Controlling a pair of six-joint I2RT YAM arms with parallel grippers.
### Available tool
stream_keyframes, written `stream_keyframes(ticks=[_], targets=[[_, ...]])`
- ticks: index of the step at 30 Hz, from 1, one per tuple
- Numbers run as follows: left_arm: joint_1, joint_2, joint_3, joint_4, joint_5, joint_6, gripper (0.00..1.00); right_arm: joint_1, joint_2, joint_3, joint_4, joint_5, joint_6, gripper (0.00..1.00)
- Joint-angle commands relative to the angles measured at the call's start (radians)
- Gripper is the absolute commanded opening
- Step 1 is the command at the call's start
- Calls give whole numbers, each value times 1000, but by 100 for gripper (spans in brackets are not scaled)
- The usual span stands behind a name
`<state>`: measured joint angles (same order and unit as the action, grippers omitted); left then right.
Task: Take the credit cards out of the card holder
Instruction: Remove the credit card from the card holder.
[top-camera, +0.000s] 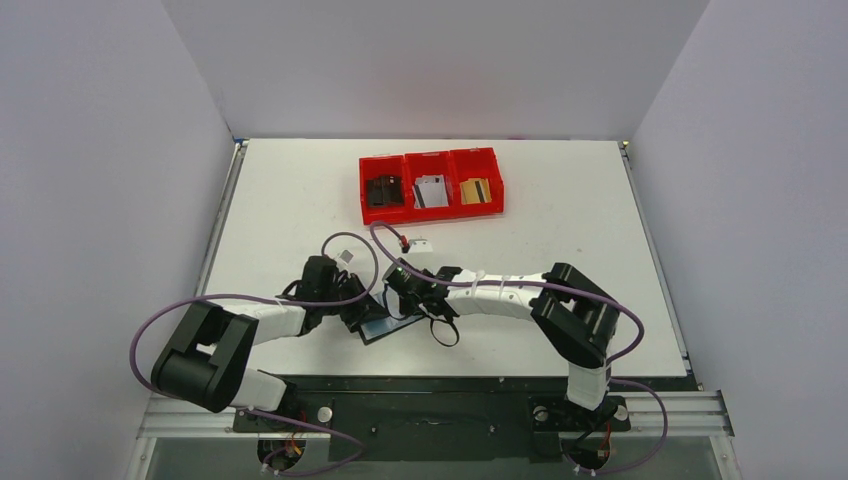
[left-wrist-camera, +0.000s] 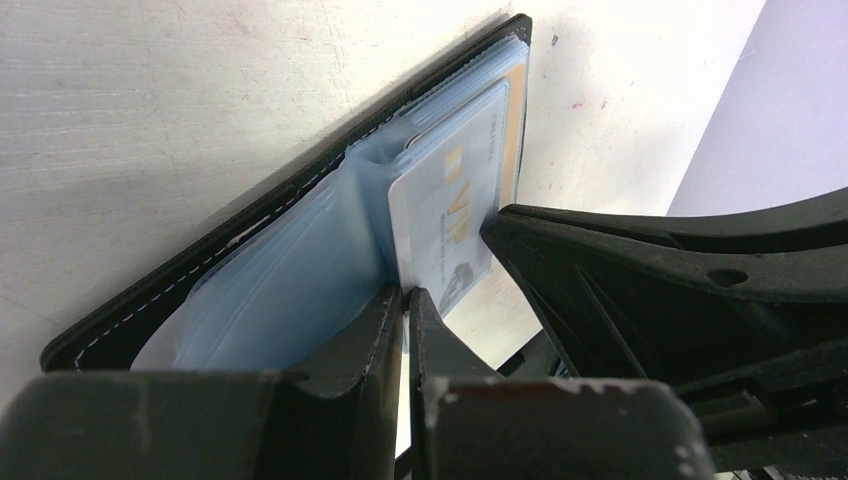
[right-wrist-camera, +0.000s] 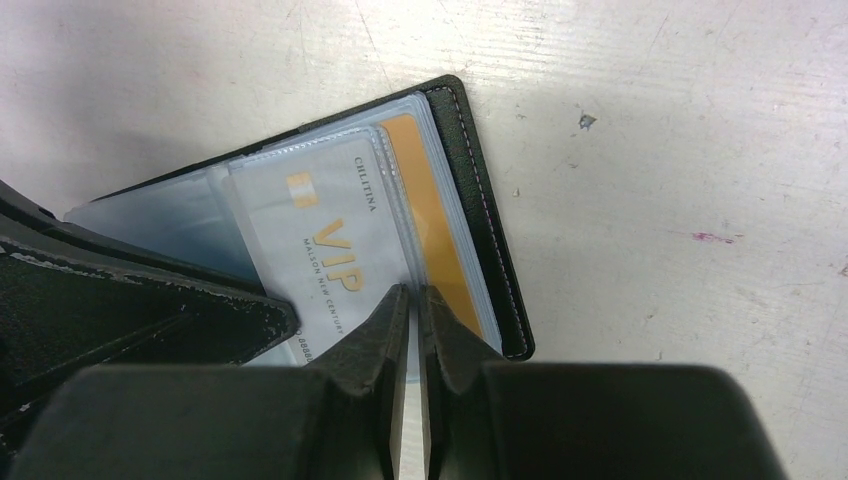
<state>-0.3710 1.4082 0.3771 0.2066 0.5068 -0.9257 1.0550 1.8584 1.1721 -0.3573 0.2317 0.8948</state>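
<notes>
The black card holder (top-camera: 383, 327) lies open on the table between my two grippers. Its clear bluish sleeves (left-wrist-camera: 290, 280) show in both wrist views. A white-grey VIP credit card (right-wrist-camera: 330, 240) sticks partly out of a sleeve, and a gold card (right-wrist-camera: 432, 215) sits in the sleeve behind it. My right gripper (right-wrist-camera: 412, 292) is shut on the near edge of the white-grey card (left-wrist-camera: 445, 220). My left gripper (left-wrist-camera: 404, 293) is shut on the edge of the clear sleeve next to that card's corner. In the top view the left gripper (top-camera: 357, 312) and right gripper (top-camera: 403, 300) meet over the holder.
Three joined red bins (top-camera: 432, 160) stand at the back, holding a black card (top-camera: 383, 190), a white-grey card (top-camera: 432, 192) and a gold card (top-camera: 475, 190). The small white piece (top-camera: 420, 243) behind the grippers is my right wrist camera. Purple cables loop around both arms.
</notes>
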Motion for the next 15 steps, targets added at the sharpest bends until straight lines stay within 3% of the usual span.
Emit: stream_keyframes(ticks=[1,15], targets=[[9,0,1,91,76,-2,0,-9,66,-7,-46,-2,7,3],[43,9,2,-2,95,75,0,-30,88,-10,-61,6,10,0]])
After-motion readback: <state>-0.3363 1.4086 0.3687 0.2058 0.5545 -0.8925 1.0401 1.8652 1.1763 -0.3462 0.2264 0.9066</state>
